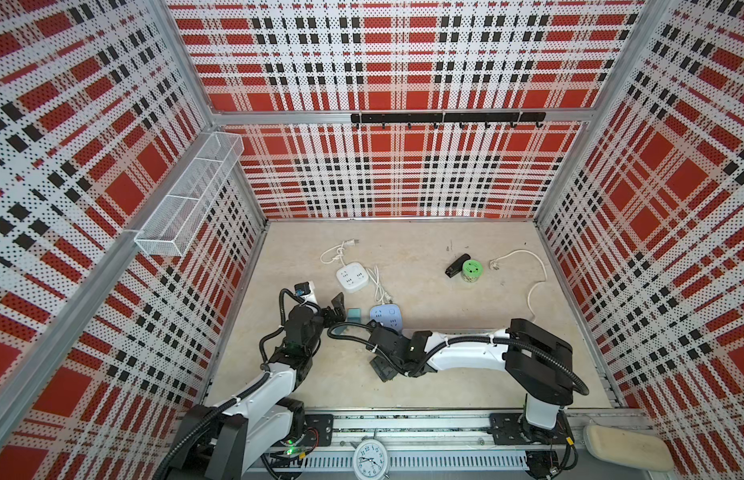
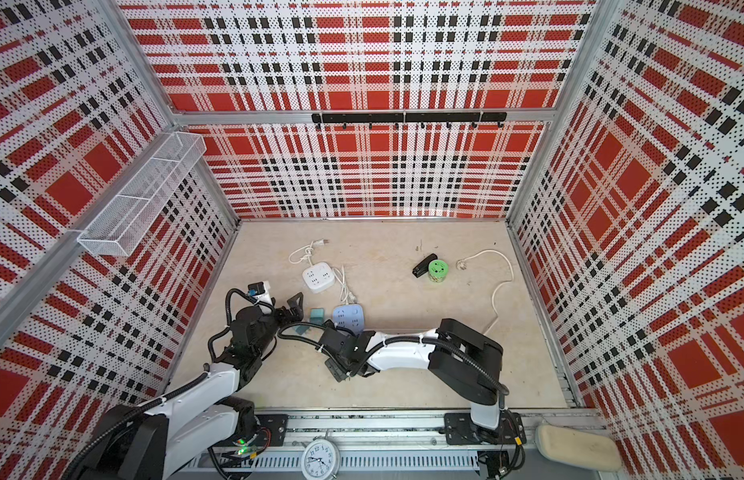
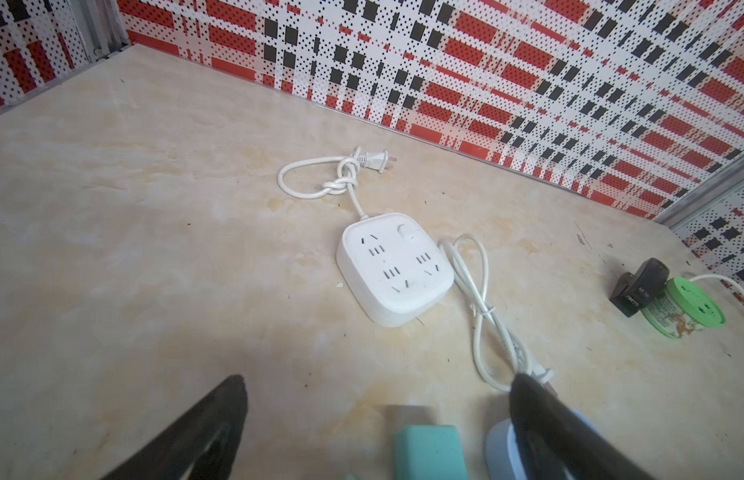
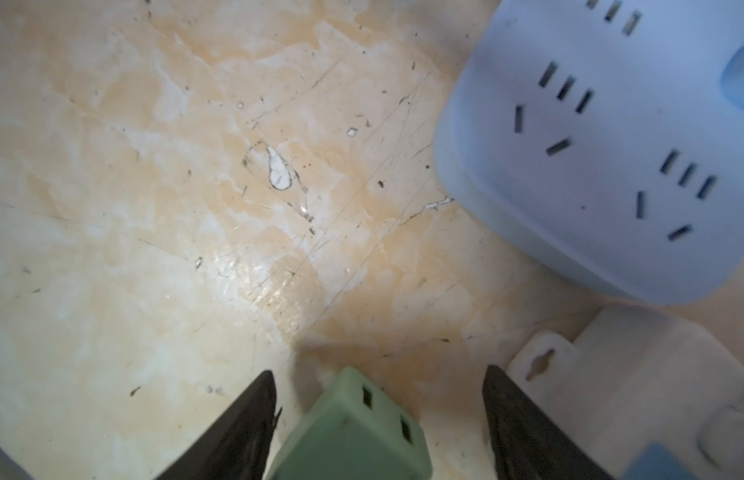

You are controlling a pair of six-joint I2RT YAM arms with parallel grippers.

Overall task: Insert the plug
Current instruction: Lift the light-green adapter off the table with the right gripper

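Green plug adapter (image 4: 353, 428) stands untouched between the parted jaws of our right gripper (image 4: 379, 374).
We judge it light, rigid and slick: pinch its flat sides. Just beyond lies the blue power strip (image 4: 602, 166), visible sockets empty; our left gripper (image 3: 380, 380) gapes, holding nothing.

Upright green-lidded jar (image 1: 472, 271), wall-mounted wire basket (image 1: 187, 195), black hook rail (image 1: 447, 118), white alarm clock (image 1: 371, 459).
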